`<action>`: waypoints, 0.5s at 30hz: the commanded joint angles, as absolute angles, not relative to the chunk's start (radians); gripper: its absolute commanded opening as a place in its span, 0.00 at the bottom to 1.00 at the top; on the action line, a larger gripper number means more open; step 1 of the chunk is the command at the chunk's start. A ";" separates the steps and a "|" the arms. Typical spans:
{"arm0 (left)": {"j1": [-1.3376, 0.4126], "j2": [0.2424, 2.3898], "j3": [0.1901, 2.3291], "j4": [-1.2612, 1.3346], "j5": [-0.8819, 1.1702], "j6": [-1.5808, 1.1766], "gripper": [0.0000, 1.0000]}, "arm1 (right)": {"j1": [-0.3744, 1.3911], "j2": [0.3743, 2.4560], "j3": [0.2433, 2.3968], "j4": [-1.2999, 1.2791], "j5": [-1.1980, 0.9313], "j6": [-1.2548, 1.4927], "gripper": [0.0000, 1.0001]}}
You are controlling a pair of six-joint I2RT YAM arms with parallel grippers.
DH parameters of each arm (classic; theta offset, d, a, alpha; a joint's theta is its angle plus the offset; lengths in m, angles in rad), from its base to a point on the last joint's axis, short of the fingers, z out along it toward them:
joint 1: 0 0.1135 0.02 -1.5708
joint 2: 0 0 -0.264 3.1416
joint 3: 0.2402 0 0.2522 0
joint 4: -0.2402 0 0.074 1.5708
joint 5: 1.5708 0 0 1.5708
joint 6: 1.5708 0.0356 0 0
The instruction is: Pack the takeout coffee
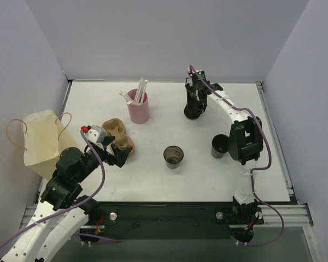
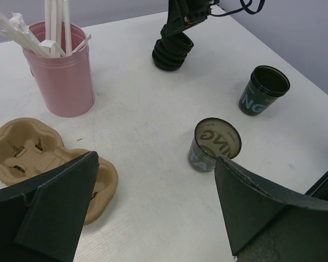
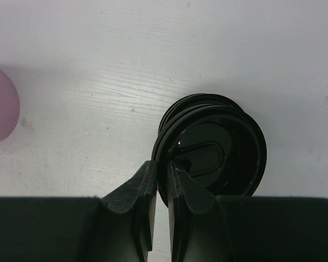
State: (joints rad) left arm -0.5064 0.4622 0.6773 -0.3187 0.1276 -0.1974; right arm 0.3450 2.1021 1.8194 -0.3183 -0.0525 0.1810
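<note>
Right up in the lens: right gripper (image 3: 161, 177) squeezed down narrow, pinching the rim of the top lid (image 3: 210, 155) on the black lid stack (image 1: 192, 113) at the far side of the table (image 1: 153, 180). Left gripper (image 2: 156, 164) spread wide, holding nothing, hanging over the near end of the cardboard cup carrier (image 2: 27, 153) at the left. Two open coffee cups out on the white top, neither lidded: centre cup (image 1: 173, 156) about mid-table, right cup (image 1: 220, 146) off by the right arm's elbow. Pink cup of straws (image 1: 138, 106) behind the carrier, paper bag (image 1: 44, 142) out past the table's left edge. Looks like the lidding step, barely started, with nothing in the carrier and nothing bagged. Next up, probably: peel that one lid off the stack without dragging the rest along, carry over to a cup, set down level on the rim and press home. No telling from here: one lid in the pinch or two. Worth watching that thin edge grip too, easy to tilt or slip on the way over. Left side free to steady the cup or ready the carrier meanwhile.
</note>
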 commanded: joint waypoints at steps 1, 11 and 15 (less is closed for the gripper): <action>-0.499 0.466 0.680 -0.290 0.121 -0.189 0.97 | 0.342 2.068 1.819 -0.319 -0.038 0.190 0.12; -0.500 0.791 0.880 -0.250 0.077 -0.400 0.93 | 0.304 2.002 1.786 -0.319 -0.101 0.190 0.12; -0.503 0.995 1.015 -0.183 0.083 -0.480 0.92 | 0.298 1.985 1.775 -0.316 -0.127 0.193 0.12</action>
